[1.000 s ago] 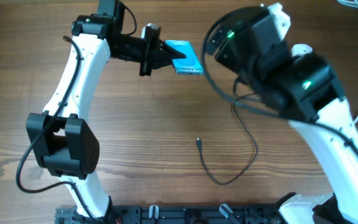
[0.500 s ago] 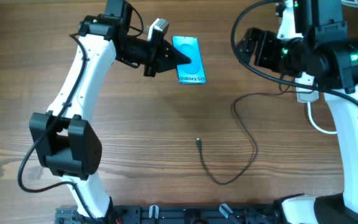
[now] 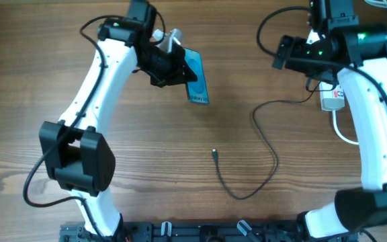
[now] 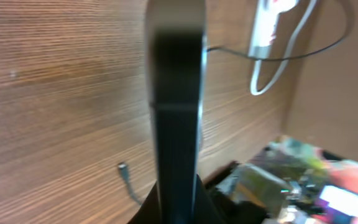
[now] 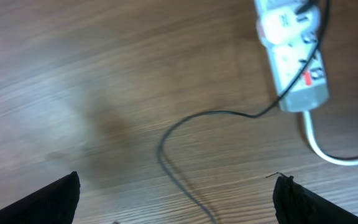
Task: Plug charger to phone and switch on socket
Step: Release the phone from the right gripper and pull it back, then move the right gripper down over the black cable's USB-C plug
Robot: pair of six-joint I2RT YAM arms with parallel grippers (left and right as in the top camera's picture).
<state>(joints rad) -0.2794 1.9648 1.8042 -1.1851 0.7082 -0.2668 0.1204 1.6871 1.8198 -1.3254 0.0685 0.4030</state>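
Two pincers, two states. Your left gripper (image 3: 182, 67) is clamped tight on the phone (image 3: 197, 79), upper middle of the overhead frame. The phone tilts up on its edge, and the left wrist view shows it edge-on as a dark bar up the centre. Your right gripper (image 5: 179, 202) stands wide, jaws at the two bottom corners of its wrist view, holding nothing, above the table (image 5: 73, 74). The socket (image 3: 332, 99) lies at the right edge, upper half. The charger (image 3: 272, 161) runs from it in a loop down to its tip, loose at centre frame, well apart from the phone.
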